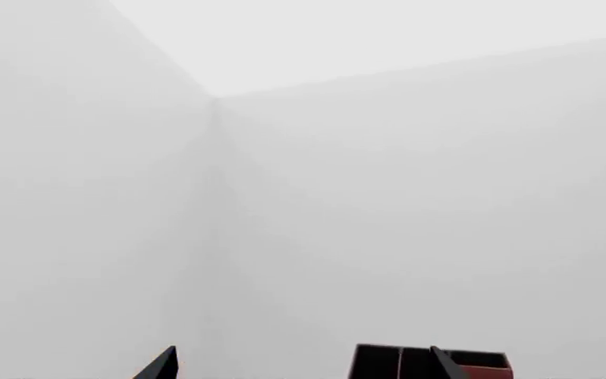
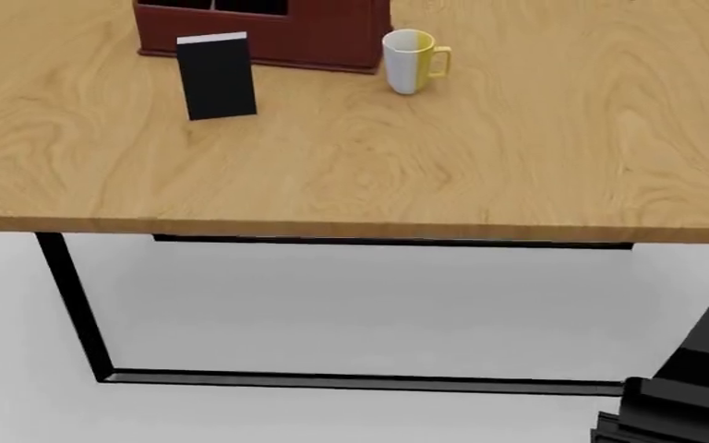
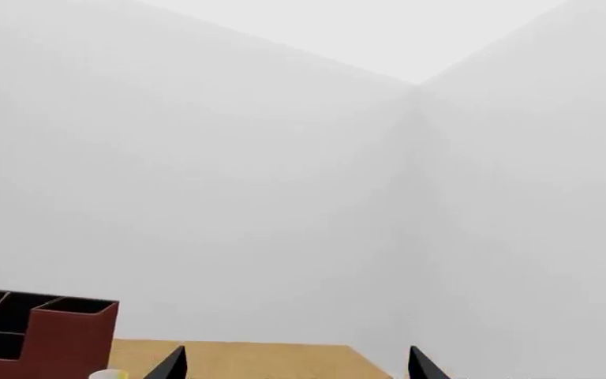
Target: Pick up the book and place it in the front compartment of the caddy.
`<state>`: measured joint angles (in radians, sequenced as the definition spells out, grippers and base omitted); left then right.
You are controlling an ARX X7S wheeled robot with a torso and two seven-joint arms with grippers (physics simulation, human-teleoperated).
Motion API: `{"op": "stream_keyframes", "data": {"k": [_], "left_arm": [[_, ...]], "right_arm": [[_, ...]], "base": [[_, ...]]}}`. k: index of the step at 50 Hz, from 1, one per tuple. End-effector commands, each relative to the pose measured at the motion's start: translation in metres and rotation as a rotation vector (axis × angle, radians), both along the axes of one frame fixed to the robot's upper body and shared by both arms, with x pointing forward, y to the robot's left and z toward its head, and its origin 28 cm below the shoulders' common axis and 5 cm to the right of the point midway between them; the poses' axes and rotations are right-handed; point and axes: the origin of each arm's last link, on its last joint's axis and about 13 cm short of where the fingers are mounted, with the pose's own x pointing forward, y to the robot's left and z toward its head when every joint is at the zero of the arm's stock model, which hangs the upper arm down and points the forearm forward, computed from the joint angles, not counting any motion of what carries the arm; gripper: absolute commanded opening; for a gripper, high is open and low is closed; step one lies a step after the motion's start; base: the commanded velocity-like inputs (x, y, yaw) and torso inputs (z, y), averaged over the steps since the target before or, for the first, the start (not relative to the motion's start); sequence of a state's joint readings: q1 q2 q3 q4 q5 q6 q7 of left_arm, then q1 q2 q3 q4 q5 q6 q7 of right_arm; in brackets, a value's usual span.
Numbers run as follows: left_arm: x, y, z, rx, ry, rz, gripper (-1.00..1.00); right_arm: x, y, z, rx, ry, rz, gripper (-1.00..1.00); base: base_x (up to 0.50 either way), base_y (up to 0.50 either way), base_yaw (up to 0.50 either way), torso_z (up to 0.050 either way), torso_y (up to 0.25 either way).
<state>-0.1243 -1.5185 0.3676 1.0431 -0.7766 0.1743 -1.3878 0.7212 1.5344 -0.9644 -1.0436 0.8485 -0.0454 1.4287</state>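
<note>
Nearest in the head view, a black part of the right arm [image 2: 687, 388] shows low at the corner, below the counter edge; neither hand is visible there. In the wrist views only fingertip slivers show: the right hand [image 3: 294, 365] has its two dark tips set well apart, so it reads as released and holding nothing, and the left hand [image 1: 303, 365] likewise shows two separated tips with nothing between them. Beyond the front edge of the wooden counter [image 2: 478, 175], the book [image 2: 217, 77] stands upright on its short end, just in front of the caddy [image 2: 318, 37], with the white-and-yellow mug [image 2: 412, 61] to its right. The main risk, as I judge it, is that a thin standing book topples at the first off-centre touch, falling flat or against the caddy wall, where a pinch becomes hard. A sweeping approach from the right could also clip the mug. The front compartment is mostly cut off by the picture edge, so clearance for the drop cannot be judged. The counter is smooth wood grain on a black frame; the room is bare pale walls and floor.
</note>
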Motion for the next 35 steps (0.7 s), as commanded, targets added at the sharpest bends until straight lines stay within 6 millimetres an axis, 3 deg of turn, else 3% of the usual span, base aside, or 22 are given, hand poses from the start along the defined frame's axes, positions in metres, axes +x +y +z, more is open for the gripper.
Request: {"op": "stream_keyframes", "data": {"k": [1, 35], "left_arm": [[-0.0022, 0.0008, 0.0016, -0.007, 0.017, 0.018, 1.0], [-0.0014, -0.0001, 0.0024, -0.008, 0.013, 0.005, 1.0]], "right_arm": [[-0.003, -0.003, 0.0011, 0.003, 0.008, -0.037, 1.0], [-0.0016, -0.003, 0.0045, 0.003, 0.005, -0.03, 1.0]], "base": [[0.33, 0.13, 0.0, 0.0, 0.0], [0.33, 0.17, 0.0, 0.0, 0.0]]}}
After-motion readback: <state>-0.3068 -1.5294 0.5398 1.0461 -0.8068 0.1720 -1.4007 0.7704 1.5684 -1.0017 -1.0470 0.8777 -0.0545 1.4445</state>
